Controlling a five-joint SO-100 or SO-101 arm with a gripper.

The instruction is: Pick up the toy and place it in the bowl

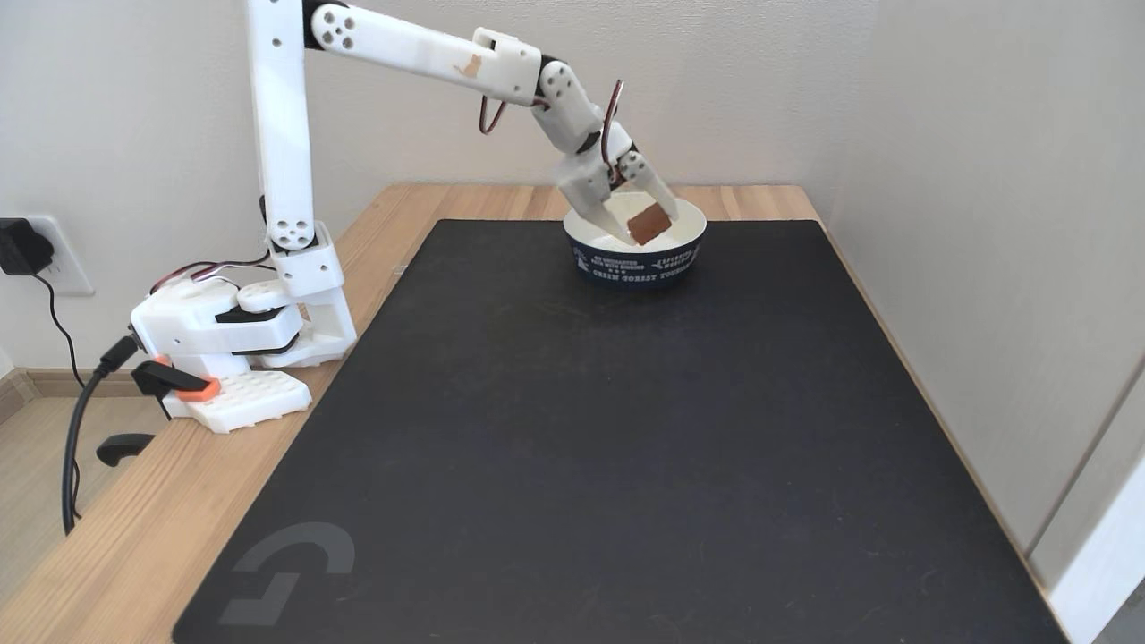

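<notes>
One white plastic pincer point(646, 224) pinching rough rectangular toy point(649, 223) (apparently) over round paper bowl point(637, 259), black mat point(581, 429)

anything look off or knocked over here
Nothing stands out. The bowl sits upright on the black mat, and the gripper holds the toy between its fingers over the bowl's opening. The toy is tilted, but nothing is spilled or damaged.

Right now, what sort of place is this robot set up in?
Probably a home desk in a room corner: a wooden table with a black desk mat, a wall outlet and plain walls.
</notes>
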